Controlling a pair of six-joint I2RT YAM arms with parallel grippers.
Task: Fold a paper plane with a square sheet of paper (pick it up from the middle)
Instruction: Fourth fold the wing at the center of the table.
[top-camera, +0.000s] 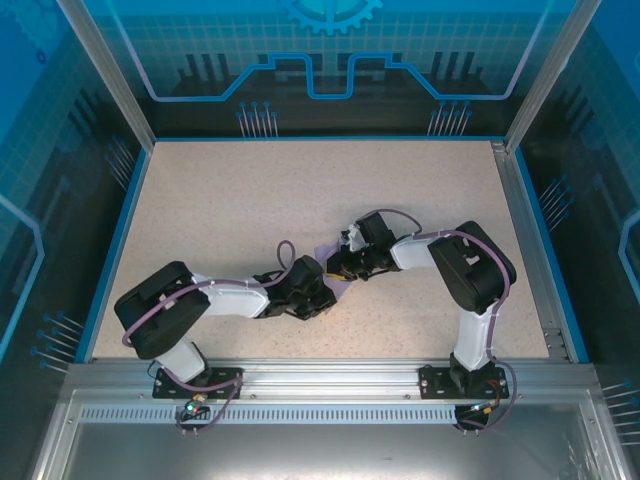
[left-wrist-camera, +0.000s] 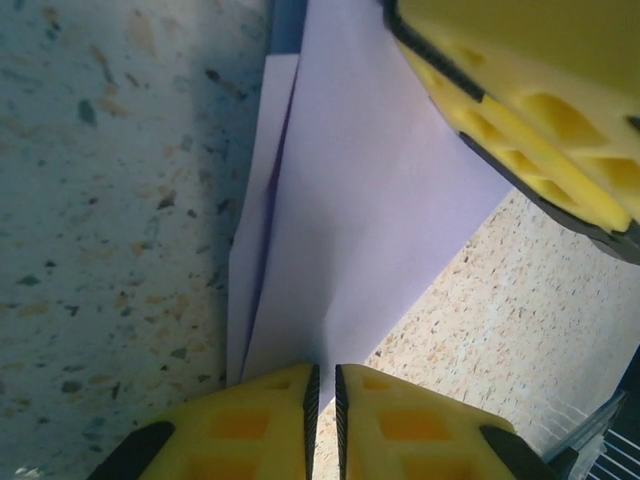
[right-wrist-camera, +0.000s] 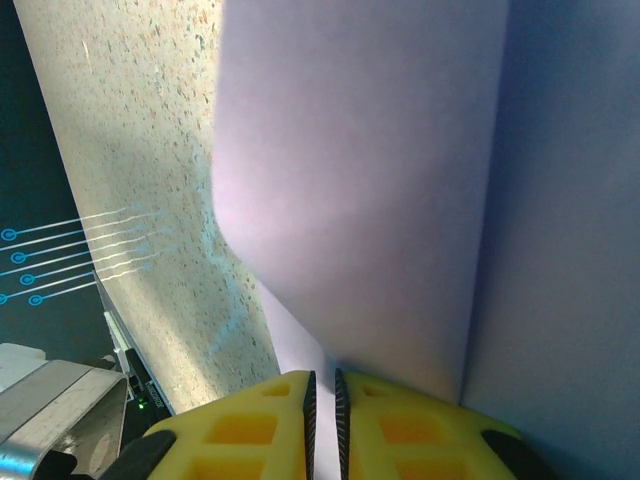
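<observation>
Speckled beige tabletop, framed by blue glass walls, carries the work. The left jaws are pressed almost together, their yellow fingers parted by only a thin slit, and a corner of the square sheet of paper runs into that slit, so they appear to be pinching it. The right jaws stand the same way, their fingers nearly touching with the lavender sheet rising out from between them, curved and lifted off the surface. From the left wrist, the right arm's fingers sit on the far end of the same sheet.

Outward from both grips, the paper lies on the tabletop between the two arms. It lies about midway between the left and right edges of the tabletop and somewhat nearer the near edge than the far one. A narrow flap lies along one long side, with a crease beside it.

My reading is that a fold is in hand, partway through the plane: the sheet is creased but has no pointed dart shape yet. The next move likely calls for both pinches to hold while one edge is brought to the crease, lined up, then pressed flat against the tabletop; a slip at either grip would skew the fold.

Count: one sheet, two arms, two pairs of jaws.
</observation>
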